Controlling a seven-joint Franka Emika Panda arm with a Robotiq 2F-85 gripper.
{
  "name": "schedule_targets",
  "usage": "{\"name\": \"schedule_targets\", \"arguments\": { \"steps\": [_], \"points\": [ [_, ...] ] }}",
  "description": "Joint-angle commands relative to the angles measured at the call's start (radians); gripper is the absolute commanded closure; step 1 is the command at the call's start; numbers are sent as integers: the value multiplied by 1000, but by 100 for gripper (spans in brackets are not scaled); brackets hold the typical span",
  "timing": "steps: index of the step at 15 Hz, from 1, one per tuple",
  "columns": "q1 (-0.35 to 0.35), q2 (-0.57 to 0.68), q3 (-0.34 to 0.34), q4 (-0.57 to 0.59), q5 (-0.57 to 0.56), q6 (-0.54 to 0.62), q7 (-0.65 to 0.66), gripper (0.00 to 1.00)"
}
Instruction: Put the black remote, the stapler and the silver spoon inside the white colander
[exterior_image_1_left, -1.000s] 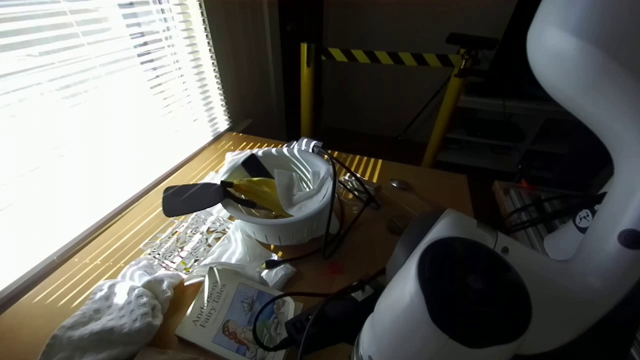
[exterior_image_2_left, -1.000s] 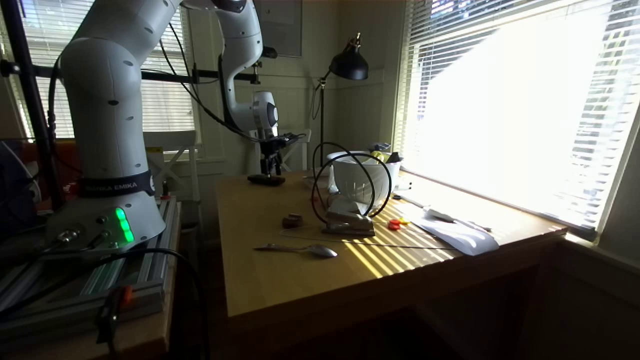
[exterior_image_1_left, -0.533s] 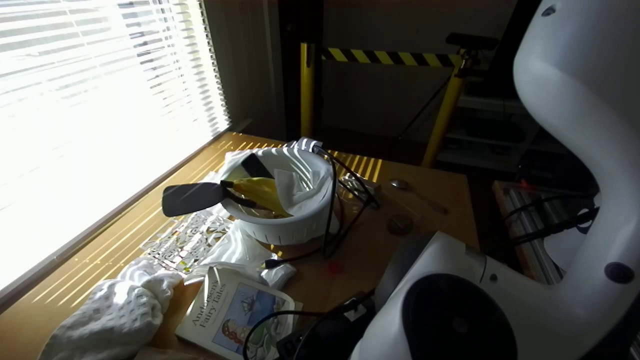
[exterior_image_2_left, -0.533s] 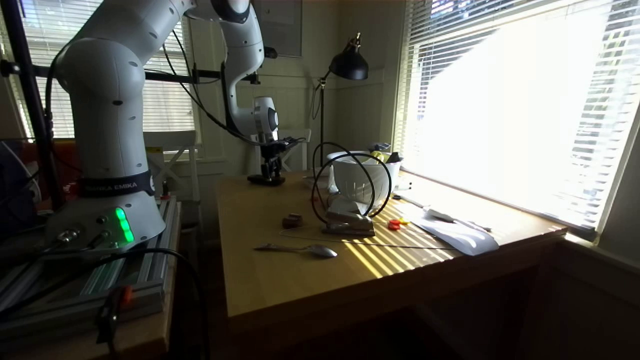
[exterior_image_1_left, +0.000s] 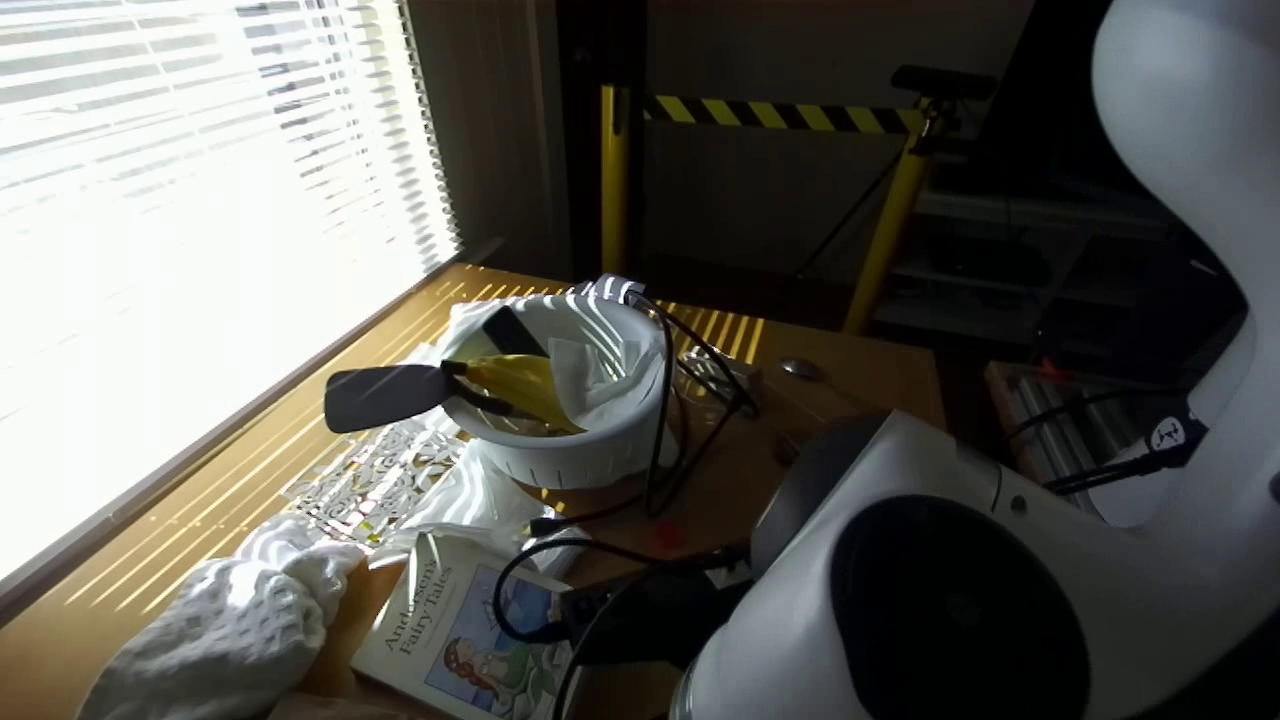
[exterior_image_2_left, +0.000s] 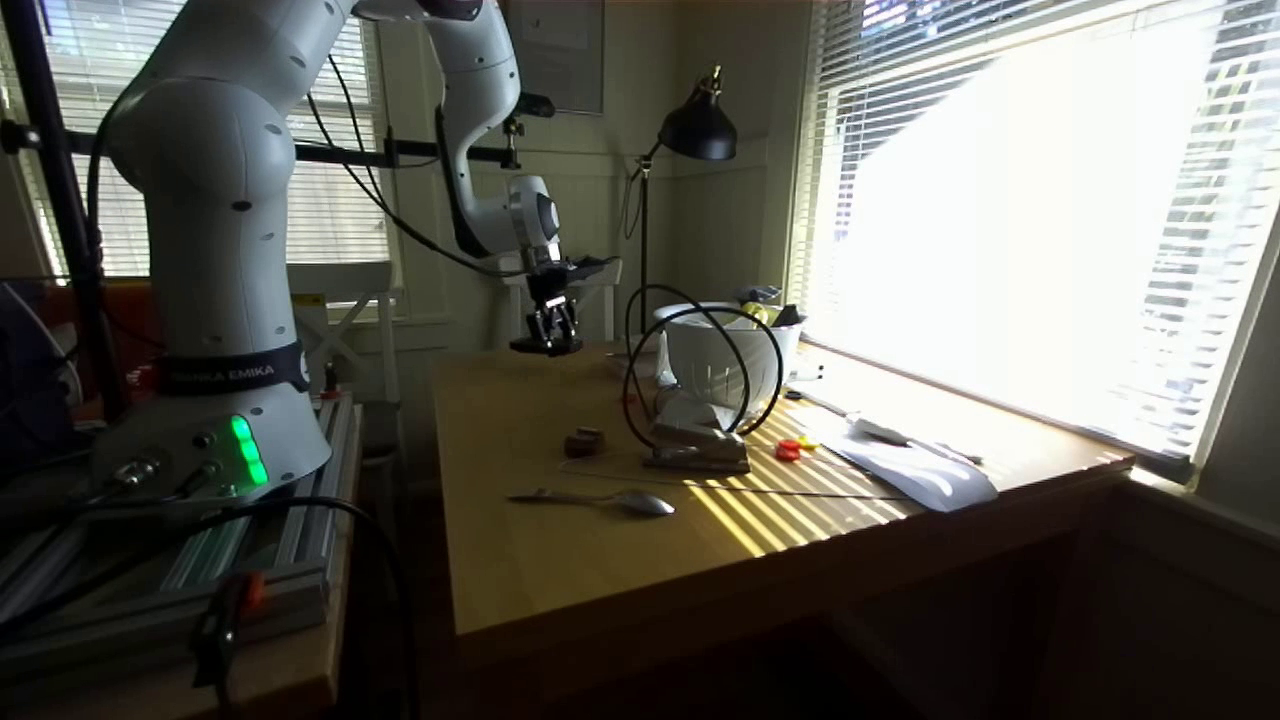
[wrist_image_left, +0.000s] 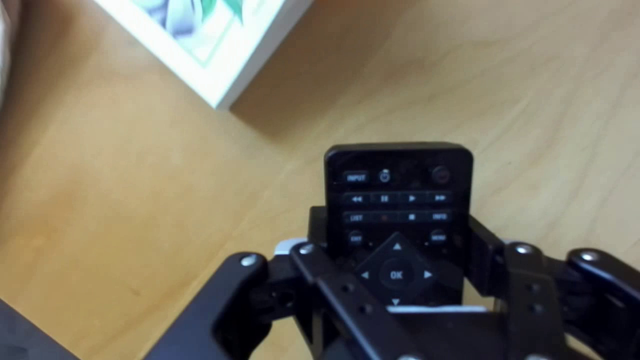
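The end effector (wrist_image_left: 400, 245), clamped on the remote (wrist_image_left: 398, 220), now lifts it off the tabletop (exterior_image_2_left: 510, 430), so the colander (exterior_image_1_left: 572, 458) likely comes next

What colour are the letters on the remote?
Whitish, on the black remote; best seen in the wrist view.

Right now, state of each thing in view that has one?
Tool: shut on remote
Remote: gripped, buttons showing, seemingly off table
Spoon: lying on table, outside colander
Colander: upright, loaded, spatula jutting past rim
Book: closed, front cover up
Cloth: crumpled
Blinds: down, slats letting light through
Base lights: lit green
Lamp: no glow visible
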Motion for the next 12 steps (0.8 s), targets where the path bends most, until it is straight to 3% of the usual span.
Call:
{"name": "schedule_targets", "arguments": {
  "steps": [1, 8, 12],
  "points": [
    [-48, -179, -26, -136, -29, 8, 158, 64],
    [-203, -429, -10, -337, 60, 67, 352, 64],
    [-283, -519, -30, -433, 191, 173, 350, 64]
  ]
}}
